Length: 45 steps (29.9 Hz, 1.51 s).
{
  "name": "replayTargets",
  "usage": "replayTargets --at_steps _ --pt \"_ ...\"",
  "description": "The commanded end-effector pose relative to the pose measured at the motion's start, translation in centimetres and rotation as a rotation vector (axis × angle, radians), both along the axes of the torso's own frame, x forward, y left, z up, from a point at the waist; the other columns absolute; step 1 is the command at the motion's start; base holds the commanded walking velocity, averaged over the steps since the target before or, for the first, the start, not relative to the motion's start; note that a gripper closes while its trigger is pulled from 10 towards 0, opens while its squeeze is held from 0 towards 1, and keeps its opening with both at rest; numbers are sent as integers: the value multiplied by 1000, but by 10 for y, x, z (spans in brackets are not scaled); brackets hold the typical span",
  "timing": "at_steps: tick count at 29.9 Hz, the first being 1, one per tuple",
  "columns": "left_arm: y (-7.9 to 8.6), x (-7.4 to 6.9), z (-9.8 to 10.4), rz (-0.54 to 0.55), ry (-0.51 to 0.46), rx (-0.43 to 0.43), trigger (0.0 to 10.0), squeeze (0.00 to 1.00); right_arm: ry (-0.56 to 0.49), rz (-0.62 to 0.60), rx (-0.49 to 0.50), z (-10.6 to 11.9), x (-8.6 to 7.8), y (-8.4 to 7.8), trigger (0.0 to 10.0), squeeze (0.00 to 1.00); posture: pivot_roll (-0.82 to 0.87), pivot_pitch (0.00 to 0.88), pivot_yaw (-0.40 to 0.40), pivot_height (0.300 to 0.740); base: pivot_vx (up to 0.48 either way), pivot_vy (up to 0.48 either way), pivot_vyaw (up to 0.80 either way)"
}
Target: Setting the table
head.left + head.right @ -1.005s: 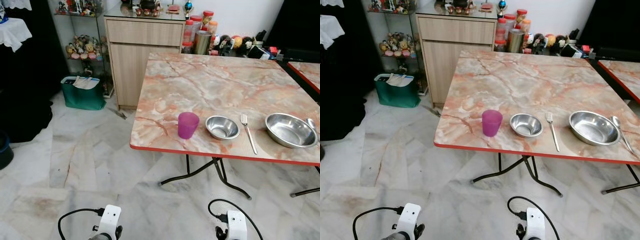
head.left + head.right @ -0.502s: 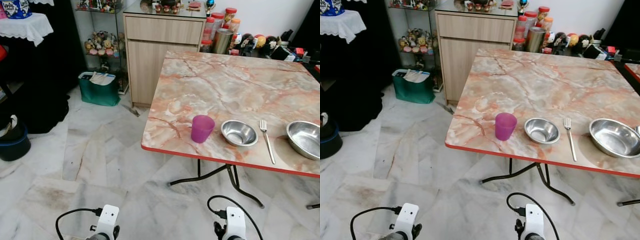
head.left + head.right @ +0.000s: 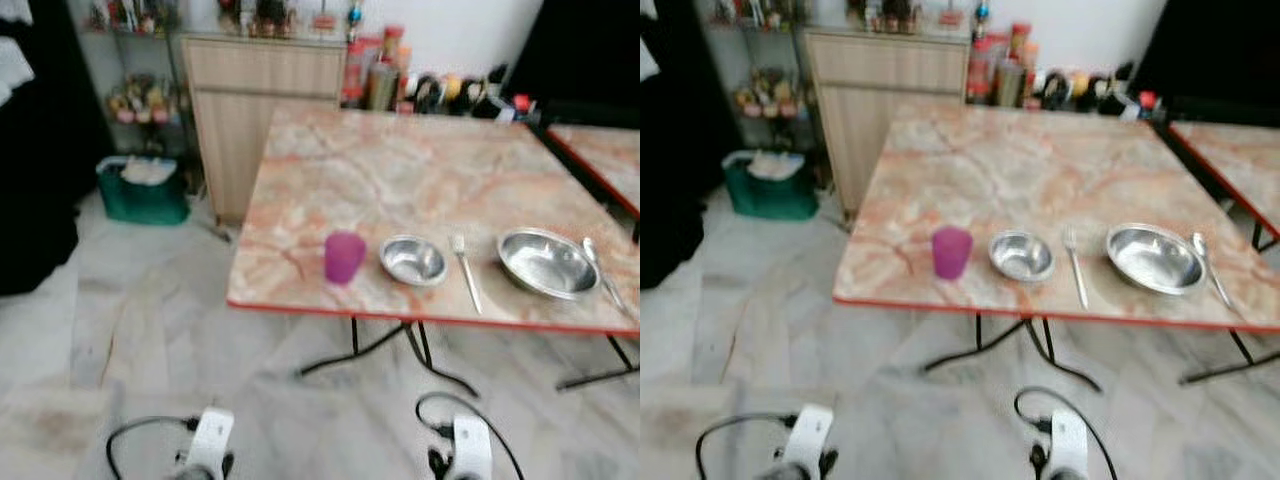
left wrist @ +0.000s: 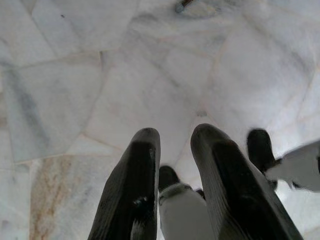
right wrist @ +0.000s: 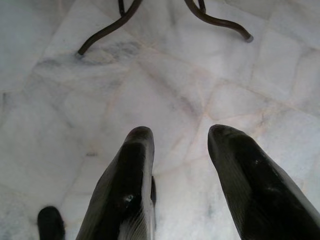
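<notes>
Five place-setting items sit in a row near the front edge of the desk (image 3: 420, 170): a purple cup (image 3: 344, 257), a small steel bowl (image 3: 413, 260), a fork (image 3: 466, 272), a large steel bowl (image 3: 548, 263) and a spoon (image 3: 602, 273) just beside it.

Compared with half a second ago, the whole picture has shifted — the head camera has swung back toward the right, so the large bowl is fully in frame again and the spoon has come into view. The items themselves keep the same order and spacing on the desk. The setting appears largely laid out; the robot stands well back from the desk, so the current step is judged to be walking or turning, not handling.

Both arms hang idle over the marble floor (image 4: 100, 75). The left gripper (image 4: 172, 150) shows its fingers at a narrow gap, holding nothing. The right gripper (image 5: 180, 150) shows a moderate gap, also holding nothing.

Limits of view: both eye views are motion-blurred, so the jars and clutter behind the desk cannot be identified. A second desk (image 3: 600, 150) is cut off at the right edge.
</notes>
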<state>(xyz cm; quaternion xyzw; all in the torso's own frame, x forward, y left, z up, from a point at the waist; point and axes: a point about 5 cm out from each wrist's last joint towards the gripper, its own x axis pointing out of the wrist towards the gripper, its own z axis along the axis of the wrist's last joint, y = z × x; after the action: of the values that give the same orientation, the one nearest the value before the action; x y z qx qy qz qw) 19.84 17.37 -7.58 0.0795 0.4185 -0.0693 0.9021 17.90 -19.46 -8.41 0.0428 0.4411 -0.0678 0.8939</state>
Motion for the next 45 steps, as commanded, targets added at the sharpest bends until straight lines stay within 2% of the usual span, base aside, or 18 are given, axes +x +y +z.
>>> replayTargets --at_steps 1,10,16,45 --pt "-3 -5 -3 -7 22 -2 10000 0 -6 -11 -2 1 1 -1 10000 0 88 0 -55 740 0 0 0" --pt "-3 -5 -3 -9 23 -2 10000 0 -5 -14 -3 0 0 -2 10000 0 88 0 -54 740 0 0 0" --pt "-4 -5 -3 -15 22 -1 10000 0 -8 -11 -3 0 0 -1 10000 0 86 0 -53 740 0 -243 0" --pt "-9 -6 -4 -31 26 -11 10000 0 -17 19 -14 2 1 -4 10000 0 91 0 -69 740 0 -334 0"
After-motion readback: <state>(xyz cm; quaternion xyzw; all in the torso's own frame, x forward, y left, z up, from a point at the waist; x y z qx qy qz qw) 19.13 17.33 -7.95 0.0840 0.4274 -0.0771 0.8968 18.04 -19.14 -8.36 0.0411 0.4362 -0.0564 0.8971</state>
